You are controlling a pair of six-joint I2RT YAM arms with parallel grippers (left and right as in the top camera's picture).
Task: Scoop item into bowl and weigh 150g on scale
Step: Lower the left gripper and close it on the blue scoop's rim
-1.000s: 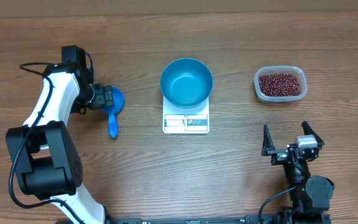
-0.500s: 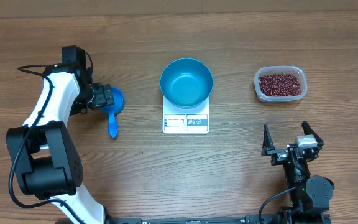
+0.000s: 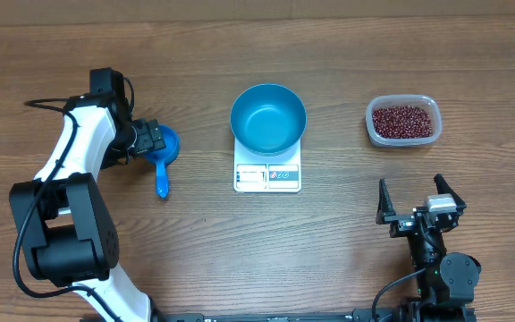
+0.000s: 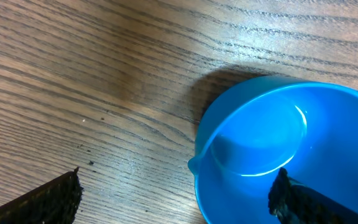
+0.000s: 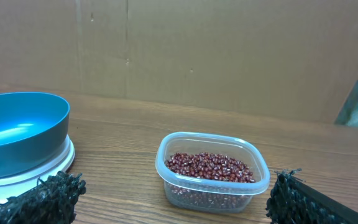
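Observation:
The bright blue bowl [image 3: 268, 118] stands empty on the white scale [image 3: 267, 176] at the table's middle. Dark red-brown beans [image 3: 404, 120] fill a clear tub [image 5: 211, 180] at the right; the bowl [image 5: 18, 130] and the scale [image 5: 39, 171] show left of it in the right wrist view. A small blue scoop [image 3: 163, 154] lies at the left. My left gripper [image 3: 153, 141] is low over the scoop's cup [image 4: 284, 140] and open, with one finger [image 4: 303, 200] inside the cup and the other [image 4: 42, 202] over the wood outside it. My right gripper [image 3: 417, 200] stands open near the front right, facing the tub, with nothing in it.
The scoop's handle [image 3: 162, 183] points toward the table's front. A cardboard wall [image 5: 185, 50] closes off the far side behind the tub. Bare wood lies between the scale and the tub and along the front.

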